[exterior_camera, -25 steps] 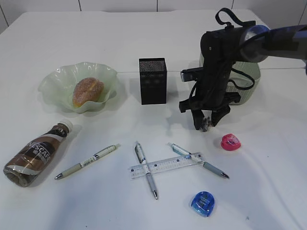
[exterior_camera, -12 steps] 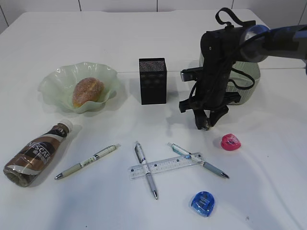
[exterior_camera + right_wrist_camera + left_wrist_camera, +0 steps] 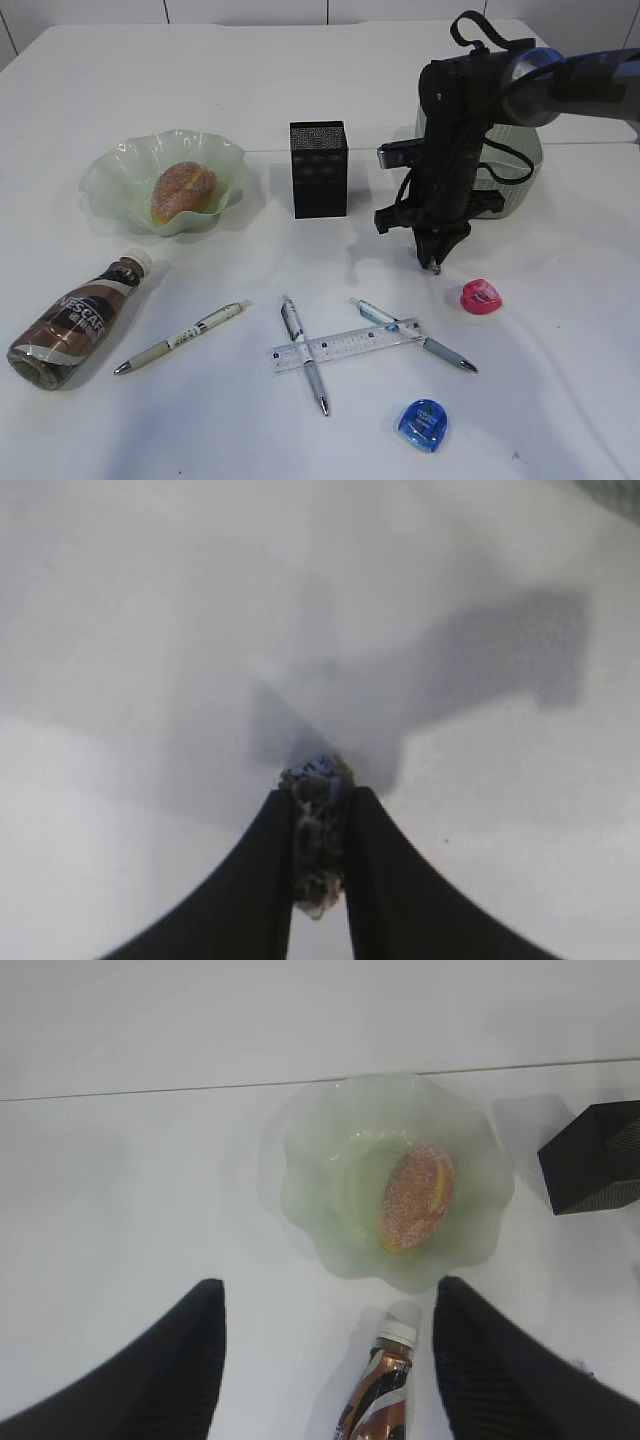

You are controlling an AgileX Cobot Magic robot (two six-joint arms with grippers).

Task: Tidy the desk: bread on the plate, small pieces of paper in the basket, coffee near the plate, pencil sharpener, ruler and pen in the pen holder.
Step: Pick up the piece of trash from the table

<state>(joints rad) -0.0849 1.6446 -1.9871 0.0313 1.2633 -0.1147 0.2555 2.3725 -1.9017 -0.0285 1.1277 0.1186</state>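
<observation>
My right claw (image 3: pixel 434 262) is pinched tight on a small crumpled paper wad (image 3: pixel 317 842) just above the desk (image 3: pixel 560 380), and the green basket (image 3: pixel 520 170) stands close behind it, up and to its right.

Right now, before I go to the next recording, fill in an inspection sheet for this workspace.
Surface: white desk, bare between items.
Job's things: bread in plate; coffee lying beside it; ruler across two of three pens; pen holder upright; basket behind arm.
Clutter: pink and blue sharpeners.
Hands: right hand pinching paper wad; left hand open, empty.
Cables: black loops on right arm.
Surroundings: nothing seen.
</observation>
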